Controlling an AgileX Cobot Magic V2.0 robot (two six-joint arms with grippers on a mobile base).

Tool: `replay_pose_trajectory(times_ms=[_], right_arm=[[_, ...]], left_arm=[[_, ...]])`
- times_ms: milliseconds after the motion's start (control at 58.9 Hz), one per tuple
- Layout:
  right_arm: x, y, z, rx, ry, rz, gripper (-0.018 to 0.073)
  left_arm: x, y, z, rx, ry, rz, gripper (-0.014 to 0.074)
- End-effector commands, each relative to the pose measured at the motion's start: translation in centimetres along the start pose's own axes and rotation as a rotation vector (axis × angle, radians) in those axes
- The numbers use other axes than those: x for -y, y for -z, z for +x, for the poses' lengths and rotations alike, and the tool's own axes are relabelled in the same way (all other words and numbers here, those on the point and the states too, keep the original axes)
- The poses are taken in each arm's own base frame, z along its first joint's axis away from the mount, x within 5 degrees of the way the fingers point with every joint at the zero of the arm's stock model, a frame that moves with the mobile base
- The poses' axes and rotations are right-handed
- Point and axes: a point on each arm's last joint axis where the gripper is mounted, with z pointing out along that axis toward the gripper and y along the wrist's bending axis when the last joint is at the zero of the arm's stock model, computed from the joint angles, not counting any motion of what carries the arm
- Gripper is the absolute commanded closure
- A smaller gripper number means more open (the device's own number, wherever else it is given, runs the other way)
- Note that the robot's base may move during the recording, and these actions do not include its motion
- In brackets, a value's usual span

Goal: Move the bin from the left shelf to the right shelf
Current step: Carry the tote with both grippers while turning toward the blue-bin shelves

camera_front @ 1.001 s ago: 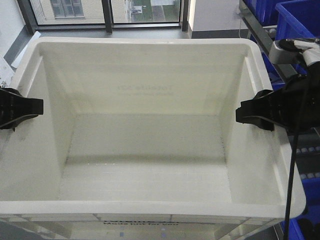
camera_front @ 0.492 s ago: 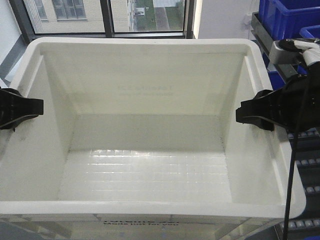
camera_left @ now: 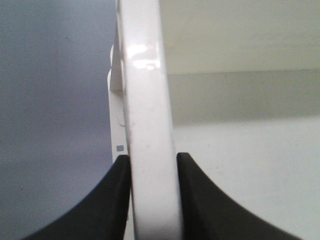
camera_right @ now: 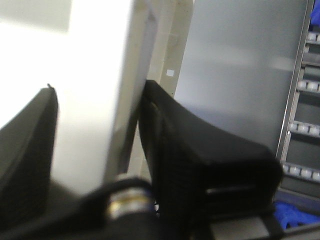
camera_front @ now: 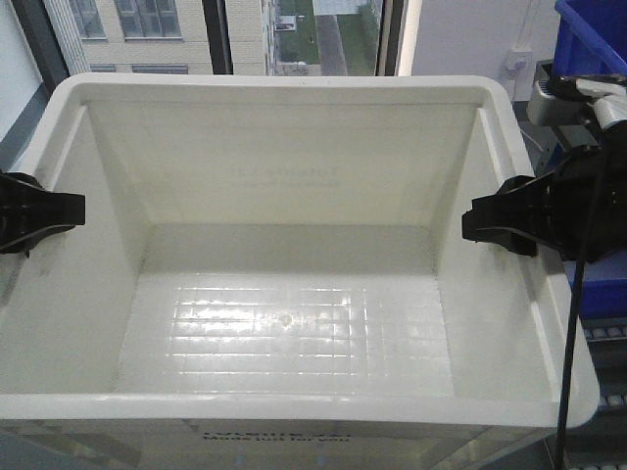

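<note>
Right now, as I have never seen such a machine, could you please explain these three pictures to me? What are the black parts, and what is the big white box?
This is a robot with two arms on a mobile base. The wide picture looks forward from the robot's front, down into a large white bin with nothing in it. The black parts at its sides are the robot's hands: the left gripper and the right gripper. Each one pinches a side rim of the bin.

The other two pictures come from cameras on the wrists. The left wrist view shows two black fingers closed on the white rim. The right wrist view is blurred but shows the same on the other side.

No surface is visible under the bin, so it appears to be carried between the arms. Behind it are a window and, at the right, a dark blue bin.
</note>
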Motion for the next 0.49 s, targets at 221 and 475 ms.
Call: replay_pose_trajectory(times_ms=[221,475], right_arm=[[-0.83,2.06,-1.42,0.142,0.043,-0.027,0.0564],[-0.83,2.06,-1.42,0.142,0.043,-0.027,0.0564]], left_arm=[[0.58,1.77,-1.73,0.178,-0.039,0.04,0.0602],[0.58,1.77,-1.73,0.178,-0.039,0.04,0.0602]])
